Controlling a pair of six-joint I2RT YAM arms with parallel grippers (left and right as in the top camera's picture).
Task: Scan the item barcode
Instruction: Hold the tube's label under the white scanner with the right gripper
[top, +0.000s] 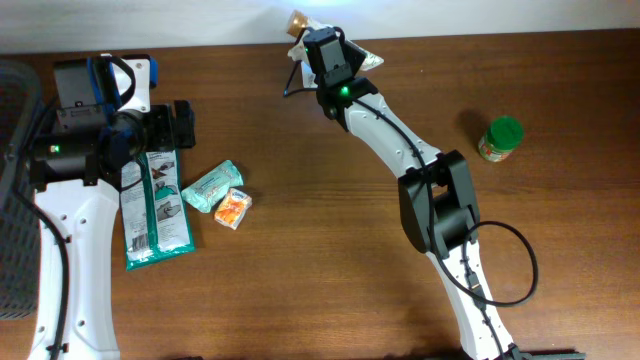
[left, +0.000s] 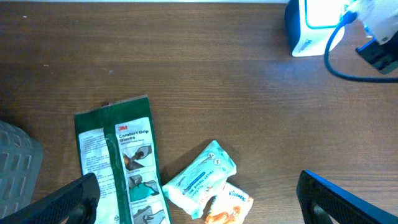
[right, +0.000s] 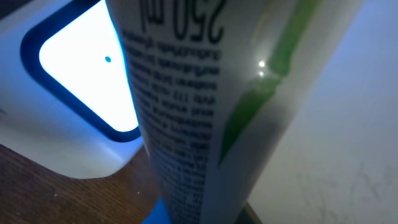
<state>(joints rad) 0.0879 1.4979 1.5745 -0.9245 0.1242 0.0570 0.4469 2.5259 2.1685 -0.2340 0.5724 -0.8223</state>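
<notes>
Found the right hand (top: 316, 42) at 12 o'clock on the worktop (top: 330, 240), clamped shut on the bottle (right: 186, 112). Saw the brown cap (top: 297, 18) poking out of the grip toward 11 o'clock. Read "250 ml" and fine black print down the bottle's pale side, next to a green stripe. Saw that printed side held just in front of the scanner (right: 74, 68), a white body with a blue-rimmed window lit bright. Could not tell whether bottle and scanner touched.

Found the left hand (top: 184, 122) at 9 o'clock on the worktop, spread as wide as it goes and holding nothing. Saw its dark fingers (left: 74, 199) aimed toward 3 o'clock. Saw a green glove pack (left: 121, 162) lying flat at 6 o'clock of that hand, partly under the arm. Saw a teal packet (left: 200, 174) at 3 o'clock of the pack. Saw an orange packet (left: 227, 205) touching the teal one at its 4 o'clock. Noted a green-lidded jar (top: 500, 138) standing upright at 3 o'clock on the worktop, well apart from both hands. Made out a dark basket (top: 15, 200) at the 9 o'clock edge.
</notes>
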